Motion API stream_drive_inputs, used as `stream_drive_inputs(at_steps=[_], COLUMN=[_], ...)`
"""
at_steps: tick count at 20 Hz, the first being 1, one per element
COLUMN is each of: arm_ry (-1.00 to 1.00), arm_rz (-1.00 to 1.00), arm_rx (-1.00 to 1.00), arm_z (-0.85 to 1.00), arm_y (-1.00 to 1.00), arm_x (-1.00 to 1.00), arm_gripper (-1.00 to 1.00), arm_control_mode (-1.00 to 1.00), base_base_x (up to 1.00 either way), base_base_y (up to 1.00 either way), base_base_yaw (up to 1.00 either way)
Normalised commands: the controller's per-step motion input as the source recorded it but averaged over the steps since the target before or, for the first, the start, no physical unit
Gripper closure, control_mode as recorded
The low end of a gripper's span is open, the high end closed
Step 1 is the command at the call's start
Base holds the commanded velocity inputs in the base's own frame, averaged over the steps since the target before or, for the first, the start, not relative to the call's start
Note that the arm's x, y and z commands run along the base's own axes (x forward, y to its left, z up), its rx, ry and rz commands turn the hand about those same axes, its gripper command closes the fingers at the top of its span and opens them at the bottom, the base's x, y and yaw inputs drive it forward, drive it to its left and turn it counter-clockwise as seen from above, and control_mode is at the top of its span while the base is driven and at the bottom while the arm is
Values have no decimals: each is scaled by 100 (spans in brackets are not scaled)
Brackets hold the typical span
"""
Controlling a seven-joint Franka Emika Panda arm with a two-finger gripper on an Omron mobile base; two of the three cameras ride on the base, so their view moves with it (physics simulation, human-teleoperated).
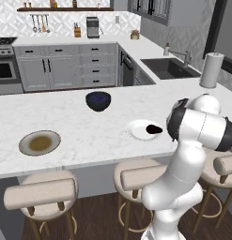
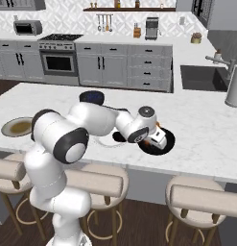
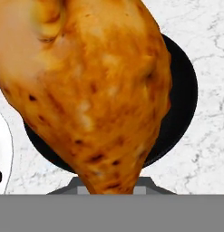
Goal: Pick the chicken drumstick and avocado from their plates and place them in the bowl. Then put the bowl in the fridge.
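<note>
- bowl (image 1: 98, 101) sits dark and glossy toward the far side of the bench (image 1: 89, 133), with its bluish inside showing
- white plate (image 1: 137, 130) is near the front edge and the avocado (image 1: 154, 129) is lying on its right side
- tan plate (image 1: 40, 142) sits well off to the left, just a brownish centre on it
- chicken drumstick (image 3: 95, 90) is off the plates, up in the air and gripped by the fingers (image 2: 154, 142), which are closed on it just right of the white plate
- right under it there's a flat black round patch (image 3: 183, 99) on the marble, honestly can't tell what it is
- bench is white marble with padded stools (image 1: 42, 192) tucked along the front
- behind it: grey cabinets (image 1: 65, 68), an oven (image 2: 57, 60), a sink (image 1: 169, 68) and a paper towel roll (image 1: 212, 69)
- in the hand view the fingertips show on both sides of the drumstick's narrow end, and the white plate is cut off at the left edge
- from the right base view the arm covers most of the white plate and part of the bowl
</note>
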Motion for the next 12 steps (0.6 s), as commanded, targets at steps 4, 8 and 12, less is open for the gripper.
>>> stream_drive_inputs(at_steps=[4, 8, 12], arm_ry=[3, 4, 1], arm_rz=[0, 0, 0], arm_rx=[0, 0, 0], arm_z=[-6, -36, -20], arm_y=[-4, 0, 0], arm_x=[33, 7, 9], arm_gripper=[100, 100, 100], arm_control_mode=[-100, -100, -100], base_base_x=[0, 0, 0], base_base_y=[0, 0, 0], base_base_yaw=[0, 0, 0])
